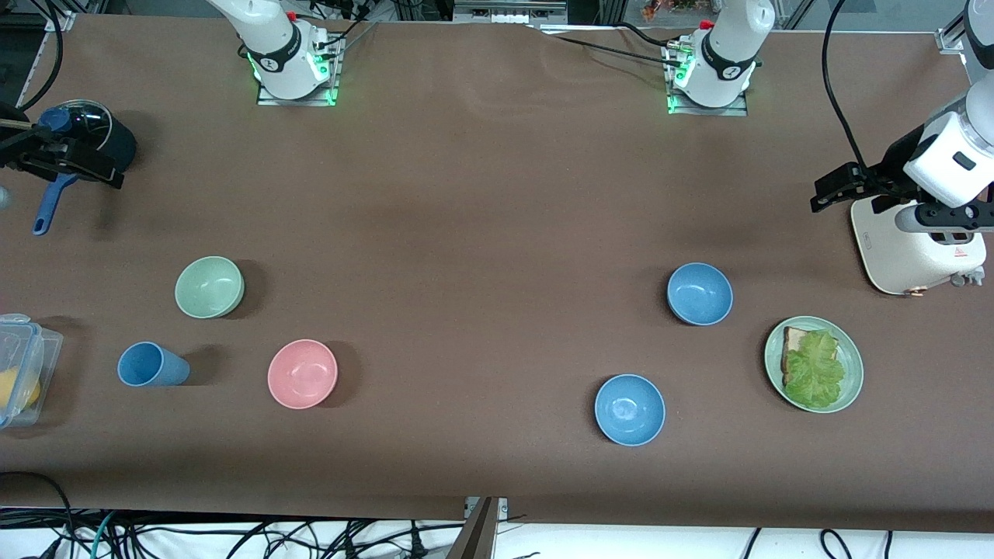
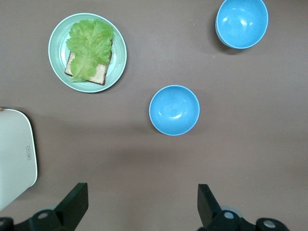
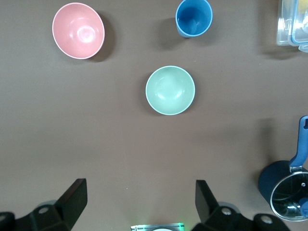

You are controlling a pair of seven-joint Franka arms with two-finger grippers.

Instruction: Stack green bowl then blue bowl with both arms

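The pale green bowl (image 1: 210, 286) stands empty toward the right arm's end of the table; in the right wrist view it (image 3: 170, 90) lies well clear of my right gripper (image 3: 139, 190), which is open and empty, high over bare table. The dull blue bowl (image 1: 700, 293) stands toward the left arm's end; in the left wrist view it (image 2: 174, 109) lies well clear of my left gripper (image 2: 141, 192), also open, empty and high. In the front view the left hand (image 1: 846, 186) hangs over the white appliance and the right hand (image 1: 54, 151) over the pot.
A brighter blue bowl (image 1: 630, 409) and a green plate (image 1: 851, 359) with bread and lettuce lie nearer the camera. A pink bowl (image 1: 302, 373), blue cup (image 1: 152, 364), plastic box (image 1: 23, 373), dark pot (image 1: 116, 144) and white appliance (image 1: 916, 248) stand about.
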